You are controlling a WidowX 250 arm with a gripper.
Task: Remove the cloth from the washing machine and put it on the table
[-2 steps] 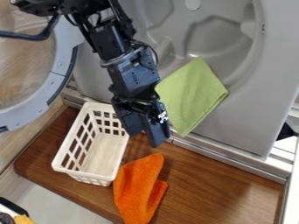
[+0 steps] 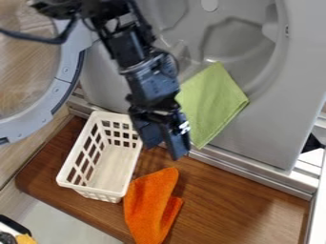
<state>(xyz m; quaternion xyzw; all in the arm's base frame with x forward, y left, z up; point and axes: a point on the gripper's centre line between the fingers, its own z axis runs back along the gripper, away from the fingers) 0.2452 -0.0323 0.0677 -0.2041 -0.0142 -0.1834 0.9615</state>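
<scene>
**Green cloth on the washing machine's rim**

My gripper is parted, with nothing between its fingers. From it, the green cloth drapes over the washing machine at one o'clock; an orange cloth lies at six, a white basket at nine.

No writing, brand, number or sign can be read. A small white mark with dark patches stands on one of the fingers, near the middle of the frame, too small to make out.
</scene>
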